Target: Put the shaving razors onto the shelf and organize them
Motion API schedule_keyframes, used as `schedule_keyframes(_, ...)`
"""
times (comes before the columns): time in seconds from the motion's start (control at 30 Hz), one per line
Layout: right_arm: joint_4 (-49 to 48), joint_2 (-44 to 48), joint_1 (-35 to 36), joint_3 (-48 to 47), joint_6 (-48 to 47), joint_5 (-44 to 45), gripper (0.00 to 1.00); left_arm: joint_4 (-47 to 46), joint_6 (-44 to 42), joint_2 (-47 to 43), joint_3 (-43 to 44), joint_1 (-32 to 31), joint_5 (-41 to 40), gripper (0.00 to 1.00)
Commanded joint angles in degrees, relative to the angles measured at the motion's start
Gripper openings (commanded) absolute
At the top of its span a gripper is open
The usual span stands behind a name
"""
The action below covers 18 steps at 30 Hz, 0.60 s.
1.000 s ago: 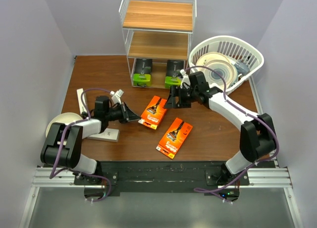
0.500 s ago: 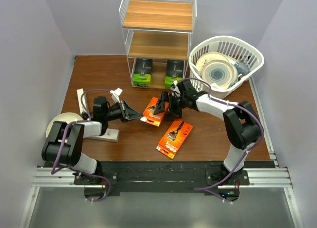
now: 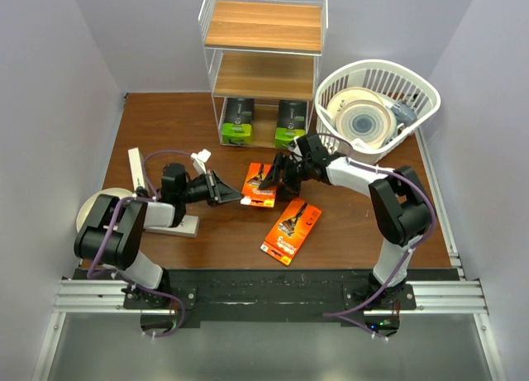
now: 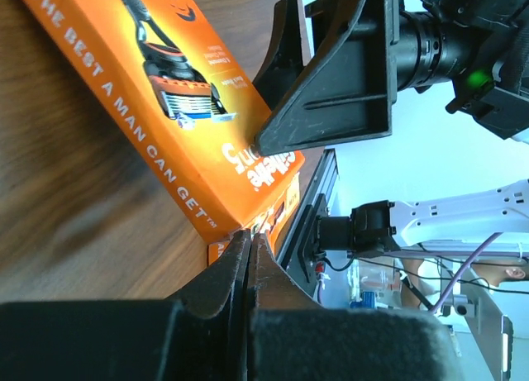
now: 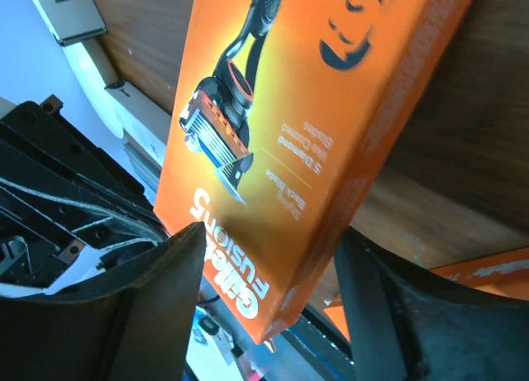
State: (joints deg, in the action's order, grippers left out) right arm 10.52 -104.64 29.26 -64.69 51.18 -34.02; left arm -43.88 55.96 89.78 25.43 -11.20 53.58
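Note:
An orange razor pack [image 3: 255,189] [image 5: 281,133] [image 4: 149,92] is held tilted above the table, mid-front. My right gripper [image 3: 266,176] [image 5: 269,236] straddles it, and both fingertips [image 5: 186,257] are closing on its long sides. My left gripper [image 3: 238,198] [image 4: 250,235] is shut on the pack, its tips at the pack's left end. A second orange pack [image 3: 291,230] lies flat nearer the front. Two black boxes with green ends [image 3: 237,121] [image 3: 289,121] stand on the bottom tier of the shelf [image 3: 263,26]. Two slim white boxes [image 3: 135,173] [image 3: 183,225] lie by the left arm.
A white slotted basket [image 3: 417,82] with cream plates [image 3: 362,121] stands at the back right, close behind the right arm. Another cream plate [image 3: 92,206] lies at the left edge. The shelf's upper two boards are bare.
My right gripper has reached left over the orange pack and is closing onto its sides, and the pack has tipped up. My left gripper has kept hold of the pack's end.

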Motion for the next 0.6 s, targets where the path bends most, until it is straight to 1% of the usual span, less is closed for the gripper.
schedule_keyframes(0.0,-2.27,5.32,0.45,-0.36,-5.10,-3.07,0.55,-1.56,-0.77,0.23,3.83,-1.28,-0.50,0.00)
schedule_keyframes(0.13,-0.95,8.57,0.45,1.14,-9.51,-2.81,0.43,0.28,-1.82,-1.36,4.54,-1.45,-0.58,0.00)
schedule_keyframes(0.27,1.68,12.08,0.45,0.53,-12.85,-2.80,0.39,3.88,-3.23,-5.04,5.15,-1.37,0.03,0.00)
schedule_keyframes(0.37,4.84,13.76,0.45,-2.10,-16.71,-2.81,0.36,5.64,-2.71,-8.37,6.56,-1.37,0.38,0.00)
schedule_keyframes(0.47,7.57,15.78,0.45,-5.44,-20.76,-2.98,0.34,8.80,-4.71,-10.67,11.20,-1.54,0.73,0.00)
schedule_keyframes(0.57,8.46,17.62,0.19,-7.91,-23.57,-2.46,0.32,10.04,-6.30,-10.85,19.10,-1.63,1.35,0.00)
